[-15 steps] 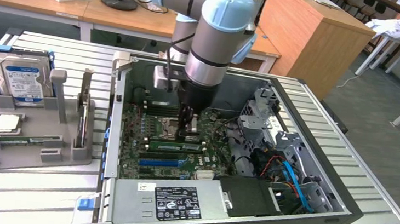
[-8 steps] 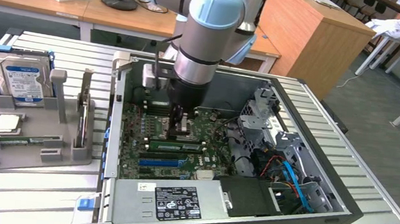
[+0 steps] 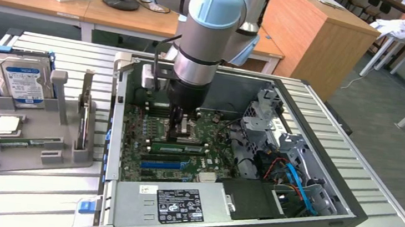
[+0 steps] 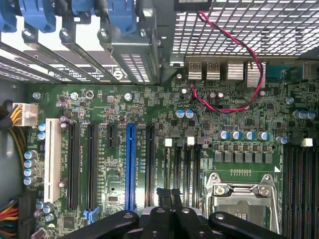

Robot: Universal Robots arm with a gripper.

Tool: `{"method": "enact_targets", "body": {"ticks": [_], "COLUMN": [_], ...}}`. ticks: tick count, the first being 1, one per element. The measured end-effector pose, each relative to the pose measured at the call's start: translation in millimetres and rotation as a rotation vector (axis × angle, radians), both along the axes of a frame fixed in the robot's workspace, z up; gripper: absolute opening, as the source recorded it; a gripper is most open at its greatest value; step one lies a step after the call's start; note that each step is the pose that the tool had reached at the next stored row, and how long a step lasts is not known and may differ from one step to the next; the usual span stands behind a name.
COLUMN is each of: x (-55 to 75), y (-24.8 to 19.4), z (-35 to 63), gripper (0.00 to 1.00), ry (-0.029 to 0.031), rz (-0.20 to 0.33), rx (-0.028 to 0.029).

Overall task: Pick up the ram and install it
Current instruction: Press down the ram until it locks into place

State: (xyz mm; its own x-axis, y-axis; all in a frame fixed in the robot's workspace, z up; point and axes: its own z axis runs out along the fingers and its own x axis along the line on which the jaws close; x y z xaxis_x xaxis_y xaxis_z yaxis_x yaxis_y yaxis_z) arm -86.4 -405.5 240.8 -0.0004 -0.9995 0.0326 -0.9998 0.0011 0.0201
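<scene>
1 gripper (image 3: 181, 131) closed, low over motherboard (image 3: 184, 145), above ram (image 3: 177, 147).

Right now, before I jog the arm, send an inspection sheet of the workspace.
Surface: slatted metal table carrying open PC case and grey tray.
Job's things: ram, seemingly the thin green strip standing in the motherboard slot.
Clutter: hard drive and CPU in the tray.
Grippers: gripper shut, nothing held, low over the motherboard by the CPU socket.
Cables: blue cables in the case; red-black wire.
Surroundings: wooden desks behind.
</scene>
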Motion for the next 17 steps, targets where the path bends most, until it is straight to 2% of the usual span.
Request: {"method": "enact_targets", "body": {"ticks": [9,17], "x": [-0.6,-7.0], "y": [0.0,0.0], "z": [0.0,-0.7], "gripper": [0.10,0.10], "ry": [0.0000,0.0006], "rz": [0.000,0.000], "rx": [0.0000,-0.0001]}}
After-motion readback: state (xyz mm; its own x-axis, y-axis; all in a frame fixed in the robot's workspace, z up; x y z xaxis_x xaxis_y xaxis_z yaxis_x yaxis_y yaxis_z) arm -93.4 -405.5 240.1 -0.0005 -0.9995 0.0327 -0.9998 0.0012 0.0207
